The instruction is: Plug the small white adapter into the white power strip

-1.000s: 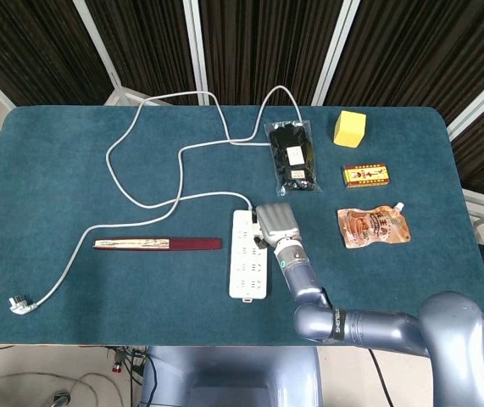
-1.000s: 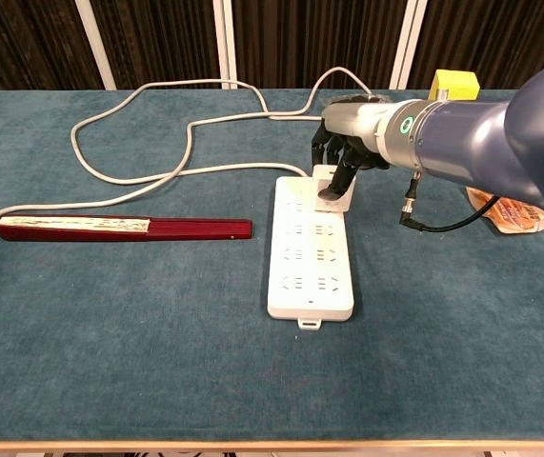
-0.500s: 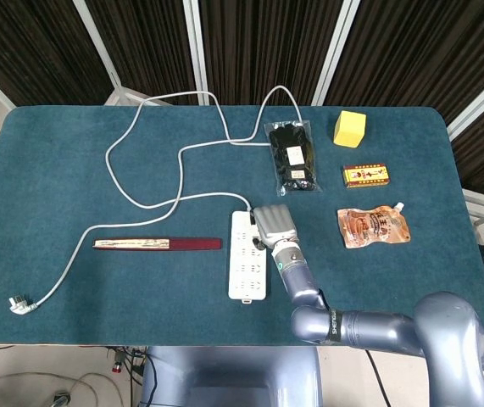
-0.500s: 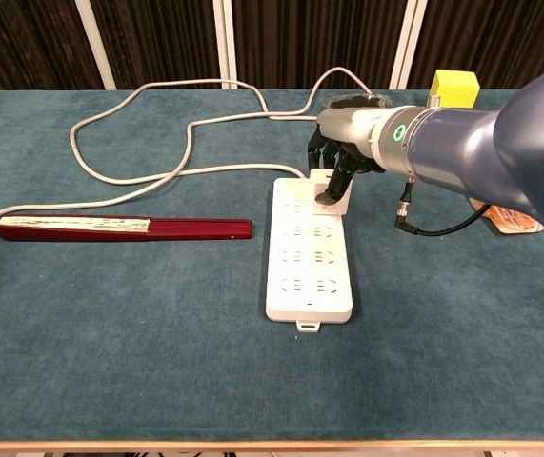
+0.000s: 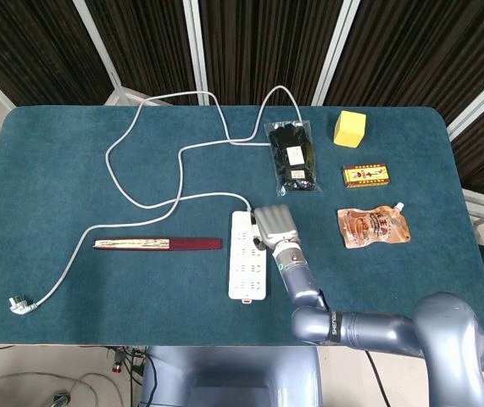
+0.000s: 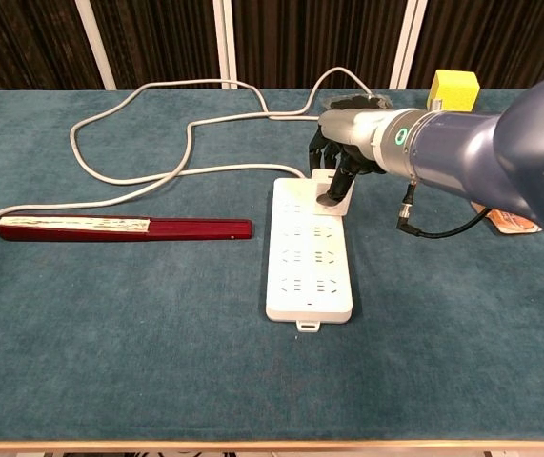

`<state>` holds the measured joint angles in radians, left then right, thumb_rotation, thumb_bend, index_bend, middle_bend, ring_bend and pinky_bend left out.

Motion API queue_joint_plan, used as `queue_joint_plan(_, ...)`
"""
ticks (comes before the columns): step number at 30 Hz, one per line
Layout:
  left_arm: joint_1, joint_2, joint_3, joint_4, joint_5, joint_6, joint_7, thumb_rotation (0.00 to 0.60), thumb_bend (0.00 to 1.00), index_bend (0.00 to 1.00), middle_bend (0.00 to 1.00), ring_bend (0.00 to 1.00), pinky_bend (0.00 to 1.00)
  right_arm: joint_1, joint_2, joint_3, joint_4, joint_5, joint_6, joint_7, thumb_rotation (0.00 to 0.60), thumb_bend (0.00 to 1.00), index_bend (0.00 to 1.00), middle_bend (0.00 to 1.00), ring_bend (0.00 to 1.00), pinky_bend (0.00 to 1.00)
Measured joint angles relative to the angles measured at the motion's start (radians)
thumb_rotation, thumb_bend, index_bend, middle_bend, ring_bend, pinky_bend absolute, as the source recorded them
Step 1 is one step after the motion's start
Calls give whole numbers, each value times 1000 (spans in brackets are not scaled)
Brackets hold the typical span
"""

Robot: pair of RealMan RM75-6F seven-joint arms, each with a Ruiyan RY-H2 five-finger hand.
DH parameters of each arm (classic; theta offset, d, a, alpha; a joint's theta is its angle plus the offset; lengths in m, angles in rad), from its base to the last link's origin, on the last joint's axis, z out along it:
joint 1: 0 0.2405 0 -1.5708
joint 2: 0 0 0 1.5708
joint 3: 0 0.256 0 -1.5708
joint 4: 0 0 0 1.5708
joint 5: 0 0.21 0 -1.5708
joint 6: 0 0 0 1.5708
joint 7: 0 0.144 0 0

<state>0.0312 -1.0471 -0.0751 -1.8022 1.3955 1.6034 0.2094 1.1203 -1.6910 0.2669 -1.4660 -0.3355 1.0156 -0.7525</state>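
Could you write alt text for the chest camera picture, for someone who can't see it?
The right robot hand holds a small white adapter at the far end of a white power strip lying on a blue-green table. A grey cord loops across the back, a dark red stick lies to the left, and a yellow block sits at the far right.

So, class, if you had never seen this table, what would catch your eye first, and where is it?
First, the big grey-blue right arm reaching in from the near right edge, its right hand holding the small white adapter at the far end of the white power strip mid-table. Next, the long white cable looping over the far left, and the yellow block at the far right.
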Motion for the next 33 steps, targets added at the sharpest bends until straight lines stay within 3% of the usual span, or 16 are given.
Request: queue_joint_plan(33, 0, -1, -1, 0, -1, 1, 2, 600, 189, 225, 0, 0, 79, -19, -59, -28, 22, -37, 34, -27, 600, 651, 991, 864, 915, 873)
